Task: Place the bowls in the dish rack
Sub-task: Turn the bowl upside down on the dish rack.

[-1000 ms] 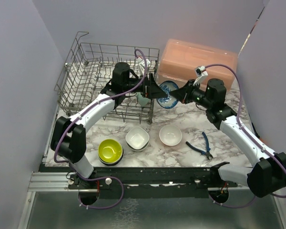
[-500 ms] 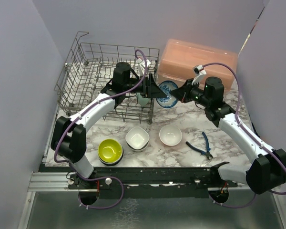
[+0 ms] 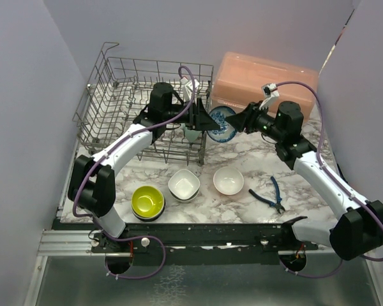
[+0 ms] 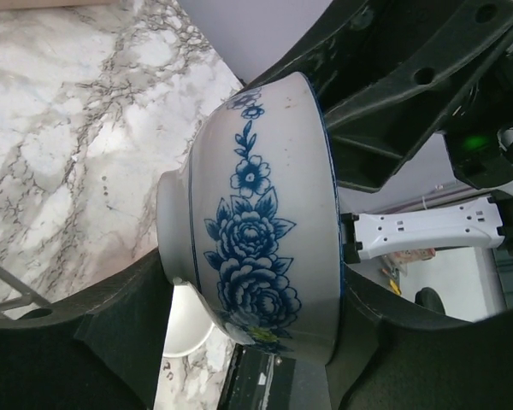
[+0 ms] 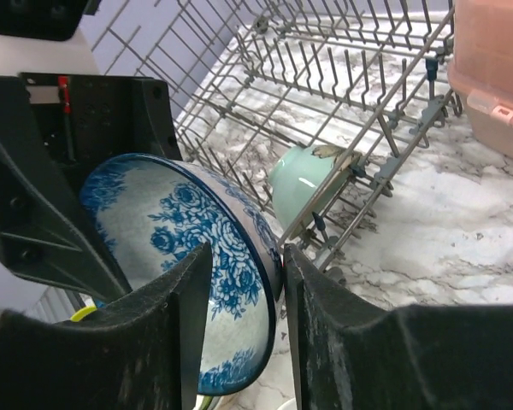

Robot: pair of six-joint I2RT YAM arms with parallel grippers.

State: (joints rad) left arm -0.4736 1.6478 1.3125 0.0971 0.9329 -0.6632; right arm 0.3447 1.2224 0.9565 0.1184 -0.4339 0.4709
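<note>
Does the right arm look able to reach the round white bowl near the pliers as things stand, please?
Probably yes: the round white bowl sits uncovered on the marble table with the blue-handled pliers lying apart from it. The right gripper must first clear the blue-patterned bowl whose rim it straddles.

Your left arm [image 3: 124,148] and right arm [image 3: 319,169] meet at centre frame. The left end effector [image 3: 206,120] clamps the blue-patterned bowl [image 3: 221,129]. The right end effector [image 3: 233,121] faces it, fingers parted astride the rim.
</note>
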